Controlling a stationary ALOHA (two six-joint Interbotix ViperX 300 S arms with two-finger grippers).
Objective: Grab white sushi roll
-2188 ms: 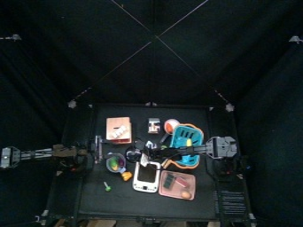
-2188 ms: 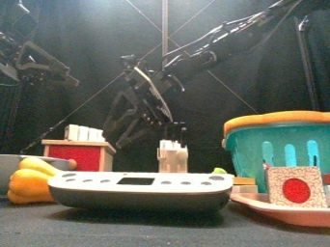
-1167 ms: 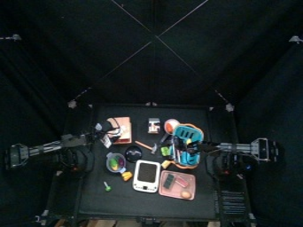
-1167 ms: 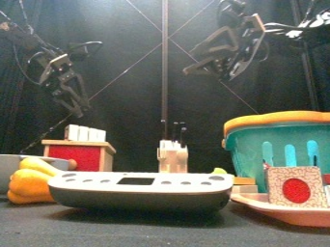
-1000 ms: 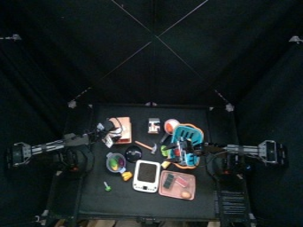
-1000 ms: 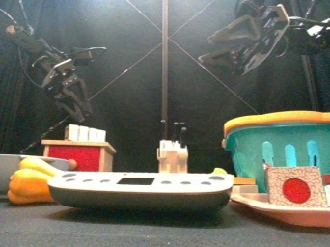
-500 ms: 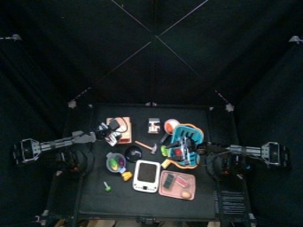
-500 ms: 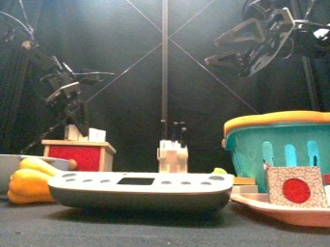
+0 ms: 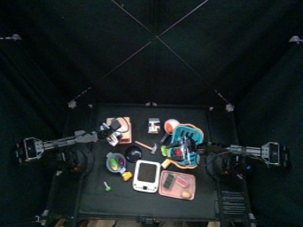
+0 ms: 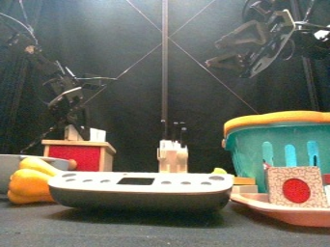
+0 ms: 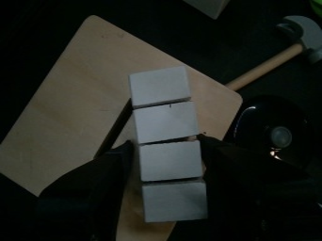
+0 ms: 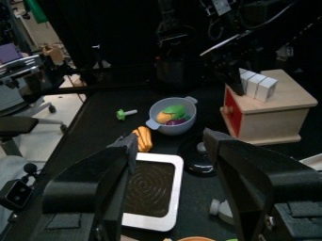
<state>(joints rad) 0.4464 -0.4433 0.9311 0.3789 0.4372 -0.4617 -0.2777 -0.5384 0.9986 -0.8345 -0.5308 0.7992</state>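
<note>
Step in hand: approach, grasp not made yet. Left gripper (image 11: 170,175) hangs over box (image 11: 75,104), jaws spread, nothing between them pressed. Row of four white pieces lies on box lid; white roll (image 11: 171,158) is, I think, the piece between the jaws, touching its neighbours. Right gripper (image 12: 170,147) raised high at right side, jaws wide apart, empty. Next move needs: go lower, keep jaws on both sides of one piece only, then close gently. Risk: neighbour pieces get pushed or pinched together.
</note>
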